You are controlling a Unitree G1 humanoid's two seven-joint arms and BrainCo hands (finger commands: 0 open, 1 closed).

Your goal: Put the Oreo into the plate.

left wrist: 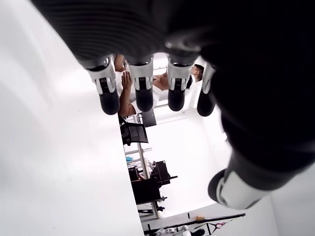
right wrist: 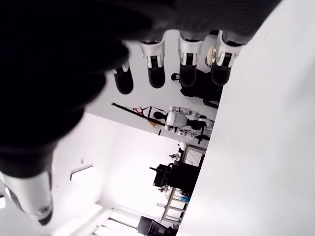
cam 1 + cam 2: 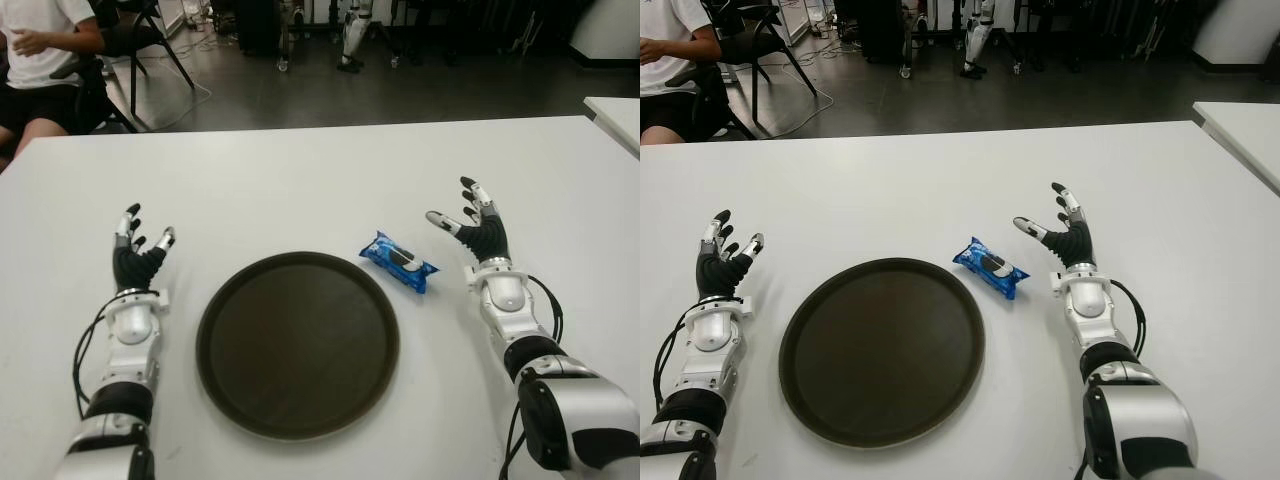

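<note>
- We're working over a wide white table [image 3: 300, 180], and it gives both of our hands bare room on every side; its far edge is well beyond our fingertips.
- The dark round plate [image 3: 297, 342] sits between our hands, nearer the left one, its raised rim the one lip we'd have to clear.
- Our right hand [image 3: 478, 232] shows just to the right of the packet, fingers spread and holding nothing, the thumb pointing toward it — well placed, we judge, for a short reach inward.
- Our left hand [image 3: 137, 256] shows off the plate's left side, fingers loosely spread too, out of the way.
- The blue Oreo packet [image 3: 399, 262] lies flat on the table between our right hand and the plate, just off the rim, not yet picked up.
</note>
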